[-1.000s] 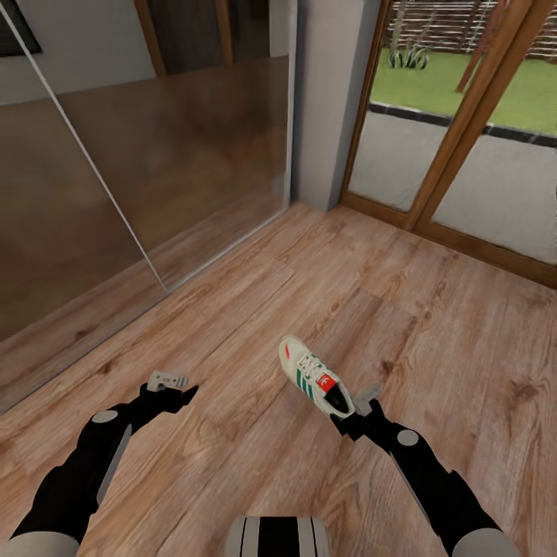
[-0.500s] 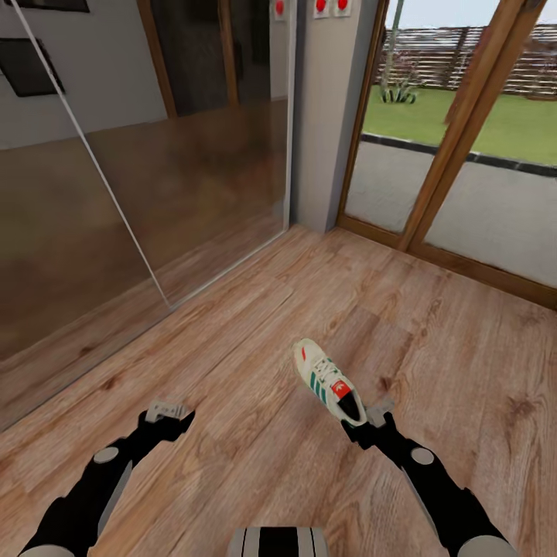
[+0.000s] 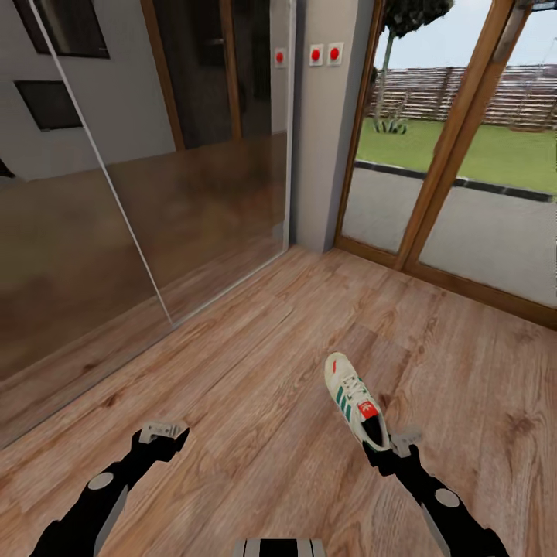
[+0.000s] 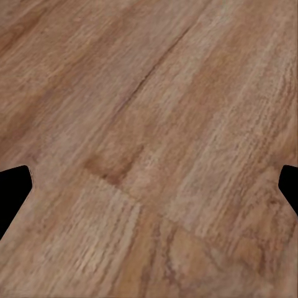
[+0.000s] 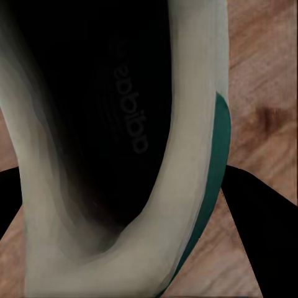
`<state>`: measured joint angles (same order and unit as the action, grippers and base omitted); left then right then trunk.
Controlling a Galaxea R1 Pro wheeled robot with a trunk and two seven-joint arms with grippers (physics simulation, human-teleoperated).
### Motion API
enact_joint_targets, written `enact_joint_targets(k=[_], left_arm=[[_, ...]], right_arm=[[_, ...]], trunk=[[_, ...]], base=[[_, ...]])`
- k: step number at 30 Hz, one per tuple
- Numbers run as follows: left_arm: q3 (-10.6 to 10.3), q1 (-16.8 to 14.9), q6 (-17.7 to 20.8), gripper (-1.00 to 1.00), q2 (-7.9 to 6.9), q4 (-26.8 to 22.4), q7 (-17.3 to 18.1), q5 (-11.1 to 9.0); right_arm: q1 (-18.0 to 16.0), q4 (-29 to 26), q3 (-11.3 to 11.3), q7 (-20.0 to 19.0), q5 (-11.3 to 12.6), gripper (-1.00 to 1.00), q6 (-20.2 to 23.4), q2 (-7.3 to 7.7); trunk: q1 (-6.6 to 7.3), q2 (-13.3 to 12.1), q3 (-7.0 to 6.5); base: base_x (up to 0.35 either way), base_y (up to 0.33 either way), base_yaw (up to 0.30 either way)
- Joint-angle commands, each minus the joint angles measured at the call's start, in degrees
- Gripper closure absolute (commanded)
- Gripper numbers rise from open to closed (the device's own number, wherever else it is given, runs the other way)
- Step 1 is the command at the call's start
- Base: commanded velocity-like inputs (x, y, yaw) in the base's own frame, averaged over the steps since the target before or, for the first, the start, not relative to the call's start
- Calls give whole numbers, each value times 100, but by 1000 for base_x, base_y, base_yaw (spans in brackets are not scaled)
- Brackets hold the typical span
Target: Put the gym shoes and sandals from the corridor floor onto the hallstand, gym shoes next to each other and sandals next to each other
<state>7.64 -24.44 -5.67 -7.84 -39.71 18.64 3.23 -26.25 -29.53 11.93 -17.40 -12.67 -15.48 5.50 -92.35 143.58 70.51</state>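
- Your right gripper (image 3: 389, 447) is clamped on the gym shoe (image 3: 355, 400) at its heel; the right wrist view shows its dark insole (image 5: 105, 118).
- Your left gripper (image 3: 164, 430) is spread apart over the corridor floor (image 3: 255, 402).
- Glass doors (image 3: 456, 186) stand ahead, closed.

The shoe (image 3: 354, 400) is seen as white with green side stripes, a red-orange tongue and a black lining. The floor (image 3: 255, 371) is shown in light-brown wood grain. The door frames (image 3: 452, 147) are coloured warm brown, the wall (image 3: 317, 139) grey, with two red buttons (image 3: 316, 53). The arms are rendered black, their tips grey.
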Motion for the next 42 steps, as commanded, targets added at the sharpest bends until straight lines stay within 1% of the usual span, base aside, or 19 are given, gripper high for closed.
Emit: enact_joint_targets(k=[1, 2, 3, 4, 7, 9, 18, 26, 32, 42], left_arm=[[96, 2, -44, -100, 3, 27, 35, 36], [140, 24, -52, -100, 3, 36, 35, 35], [201, 62, -60, -100, 3, 39, 34, 32], [240, 78, -62, -100, 4, 41, 34, 32], [313, 97, -67, -100, 9, 42, 34, 36], [336, 103, -70, -100, 10, 42, 34, 37], [351, 113, -73, -100, 21, 51, 21, 44], [345, 114, -81, -100, 52, 96, -213, 50], [344, 114, -88, -100, 60, 160, -263, 52], [355, 114, -86, -100, 24, 180, -273, 39]], right_arm=[[-4, 244, 72, 220, -63, 100, -296, 5], [-3, 403, 80, 429, -65, 100, -499, 11], [-1, 656, 85, 734, -67, 100, -811, 8], [0, 820, 87, 899, -68, 100, -999, 7], [0, 1118, 89, 1123, -69, 100, -1348, 2], [-2, 1235, 90, 1186, -72, 100, -1470, -7], [-2, 1479, 90, 1234, -70, 100, -1550, -7], [5, 1536, 90, 1246, -69, 100, -1562, 31], [51, 1591, 90, 1248, -64, 100, -1563, 38], [109, 1608, 90, 1246, -61, 100, -1574, 39]], trunk=[[3, 0, -28], [6, -2, -59], [8, -3, -91], [11, -4, -122], [19, -8, -215], [24, -11, -278], [47, -23, -558], [68, -34, -808], [200, -274, -970], [419, -675, -1239]], base=[[0, 0, 0], [0, 0, 0], [0, 0, 0], [0, 0, 0], [0, 0, 0], [0, 0, 0], [0, 0, 0], [0, 0, 0], [0, 0, 0], [0, 0, 0]])
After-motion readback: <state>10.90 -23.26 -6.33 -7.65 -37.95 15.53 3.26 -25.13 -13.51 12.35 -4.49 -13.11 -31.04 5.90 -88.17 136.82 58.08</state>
